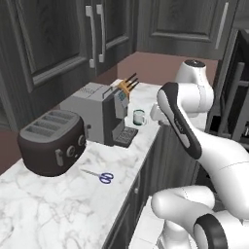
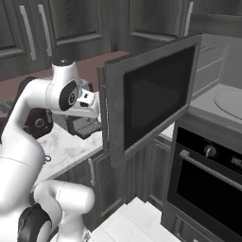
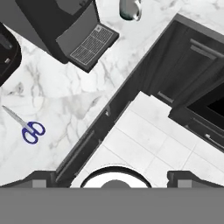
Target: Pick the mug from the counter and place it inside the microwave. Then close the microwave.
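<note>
Dark toaster (image 1: 51, 142), grey coffee machine (image 1: 97, 114), blue-handled scissors (image 1: 99, 176), knife block (image 1: 125, 88).

I am viewing the marbled tabletop (image 1: 58, 214), which is carrying a dark toaster (image 1: 51, 142), a grey coffee machine (image 1: 99, 112), a knife block (image 1: 125, 89) and blue-handled scissors (image 1: 100, 176). The mug (image 1: 139, 117) is standing just beside the machine's drip tray. My white arm (image 1: 189, 124) is reaching over the tabletop's edge near the mug.
</note>
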Tool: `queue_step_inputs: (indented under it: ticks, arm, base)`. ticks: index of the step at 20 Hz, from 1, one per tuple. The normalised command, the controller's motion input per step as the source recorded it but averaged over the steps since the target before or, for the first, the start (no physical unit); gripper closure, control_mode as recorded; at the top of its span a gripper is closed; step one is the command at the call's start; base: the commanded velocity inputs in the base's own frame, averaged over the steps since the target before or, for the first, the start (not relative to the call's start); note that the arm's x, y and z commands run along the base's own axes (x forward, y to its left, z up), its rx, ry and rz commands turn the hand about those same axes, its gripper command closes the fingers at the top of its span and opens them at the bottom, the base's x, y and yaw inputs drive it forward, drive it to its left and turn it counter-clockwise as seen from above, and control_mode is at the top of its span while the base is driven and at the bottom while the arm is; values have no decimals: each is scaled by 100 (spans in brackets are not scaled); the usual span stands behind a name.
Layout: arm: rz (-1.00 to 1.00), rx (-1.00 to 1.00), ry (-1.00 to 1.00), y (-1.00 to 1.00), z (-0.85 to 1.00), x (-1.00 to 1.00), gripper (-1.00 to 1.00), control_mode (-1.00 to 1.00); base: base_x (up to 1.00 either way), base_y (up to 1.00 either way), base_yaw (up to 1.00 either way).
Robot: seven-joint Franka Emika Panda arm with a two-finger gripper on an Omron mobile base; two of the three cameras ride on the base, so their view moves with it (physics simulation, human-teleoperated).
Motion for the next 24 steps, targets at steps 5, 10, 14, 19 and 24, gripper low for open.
queue_step_inputs:
  ticks: [5, 10, 14, 19, 24]
  arm:
    - [0, 0, 0, 0, 0, 0, -100, 100]
    - [0, 0, 0, 0, 0, 0, -100, 100]
    - [0, 0, 0, 0, 0, 0, -100, 100]
    - [0, 0, 0, 0, 0, 0, -100, -100]
    - [1, 0, 2, -6, 0, 36, -100, -100]
  base:
    - [60, 12, 0]
    - [44, 0, 0]
    - [11, 0, -1]
    - [0, 0, 0]
    - [0, 0, 0]
